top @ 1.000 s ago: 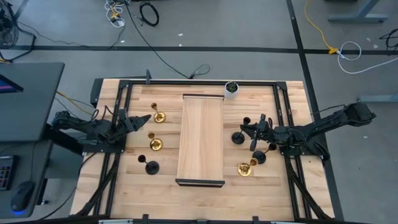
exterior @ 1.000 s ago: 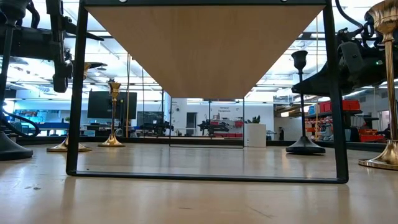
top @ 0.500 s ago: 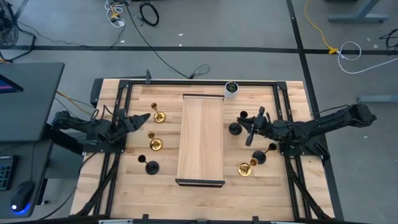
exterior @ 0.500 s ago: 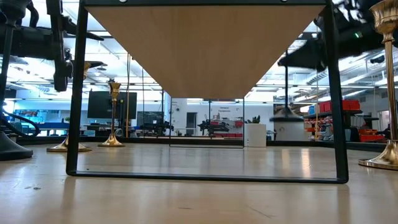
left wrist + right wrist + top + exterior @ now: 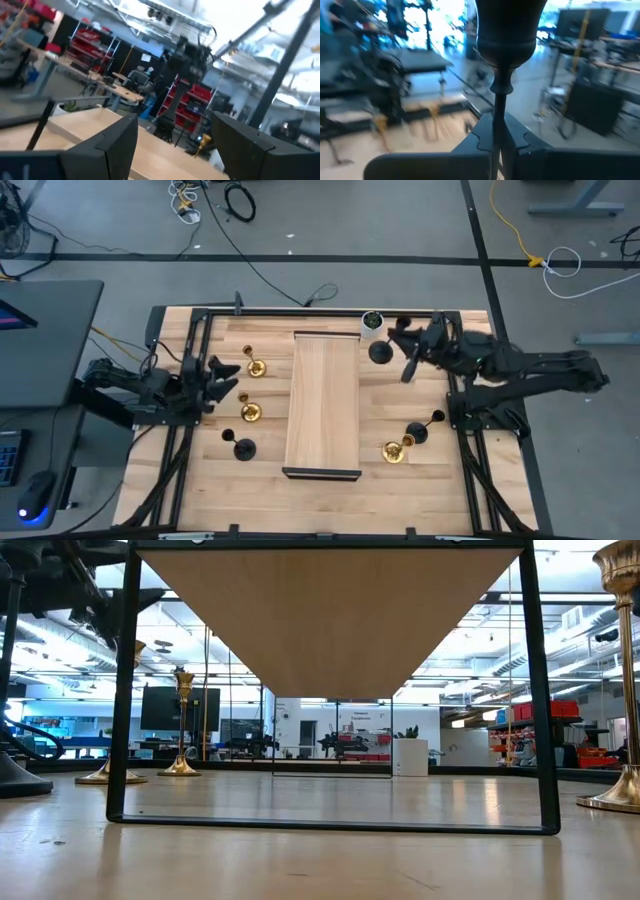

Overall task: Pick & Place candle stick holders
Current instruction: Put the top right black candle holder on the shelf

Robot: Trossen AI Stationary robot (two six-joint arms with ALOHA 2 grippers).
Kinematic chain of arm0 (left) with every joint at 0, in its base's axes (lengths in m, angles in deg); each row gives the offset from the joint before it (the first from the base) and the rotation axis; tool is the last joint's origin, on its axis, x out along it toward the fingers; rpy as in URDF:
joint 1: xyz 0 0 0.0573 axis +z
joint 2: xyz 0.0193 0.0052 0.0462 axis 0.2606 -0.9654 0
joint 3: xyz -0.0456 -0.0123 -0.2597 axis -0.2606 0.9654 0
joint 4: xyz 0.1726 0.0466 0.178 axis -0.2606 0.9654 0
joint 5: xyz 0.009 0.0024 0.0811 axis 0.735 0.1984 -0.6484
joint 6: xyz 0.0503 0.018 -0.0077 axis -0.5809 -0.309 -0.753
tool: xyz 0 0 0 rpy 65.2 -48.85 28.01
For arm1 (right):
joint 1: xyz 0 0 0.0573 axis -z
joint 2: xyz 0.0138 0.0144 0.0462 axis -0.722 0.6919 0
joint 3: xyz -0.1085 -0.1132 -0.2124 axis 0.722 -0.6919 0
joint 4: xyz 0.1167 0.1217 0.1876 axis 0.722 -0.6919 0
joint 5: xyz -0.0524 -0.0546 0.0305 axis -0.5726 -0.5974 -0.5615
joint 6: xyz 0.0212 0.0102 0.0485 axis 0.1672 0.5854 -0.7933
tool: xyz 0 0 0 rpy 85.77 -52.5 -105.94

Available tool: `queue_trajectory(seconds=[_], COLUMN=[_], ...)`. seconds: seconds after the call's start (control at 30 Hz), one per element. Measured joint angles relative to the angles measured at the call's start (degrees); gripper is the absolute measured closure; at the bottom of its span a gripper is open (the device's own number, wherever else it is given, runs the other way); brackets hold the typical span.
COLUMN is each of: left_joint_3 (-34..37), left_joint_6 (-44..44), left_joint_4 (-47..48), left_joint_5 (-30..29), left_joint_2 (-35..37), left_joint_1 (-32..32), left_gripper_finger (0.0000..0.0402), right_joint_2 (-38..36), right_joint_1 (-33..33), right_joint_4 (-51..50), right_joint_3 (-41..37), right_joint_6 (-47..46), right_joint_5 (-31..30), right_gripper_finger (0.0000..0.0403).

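Black holder [image 5: 381,352], matte with round base and thin stem, hangs clamped in the right pincer [image 5: 408,346] near the white pot [image 5: 372,324] at the tabletop's [image 5: 420,480] far edge. Shiny brass holders [image 5: 256,367] stand beside the left pincer [image 5: 222,377], fingers apart.

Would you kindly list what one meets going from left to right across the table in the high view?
Left gripper → two brass holders → wooden riser → black holder carried by the right gripper → black holder.
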Motion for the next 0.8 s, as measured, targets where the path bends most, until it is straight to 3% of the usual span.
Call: queue_trajectory(seconds=[0.13, 0.53, 0.8], left_joint_3=[0.0, 0.0, 0.0], left_joint_6=[-4.2, -4.3, -4.0], left_joint_4=[0.0, 0.1, 0.9], left_joint_5=[-0.1, 0.0, 0.0], left_joint_2=[0.0, 0.0, 0.0], left_joint_1=[0.0, 0.0, 0.0], left_gripper_finger=[0.0149, 0.0149, 0.0149], right_joint_2=[3.0, 22.4, 30.3], right_joint_1=[2.5, 11.7, 15.1], right_joint_4=[3.5, 11.9, 18.7], right_joint_3=[2.7, 8.7, 10.2], right_joint_6=[0.6, -1.5, -2.5], right_joint_5=[4.1, 15.9, 23.0], right_gripper_finger=[0.0401, 0.0401, 0.0401])
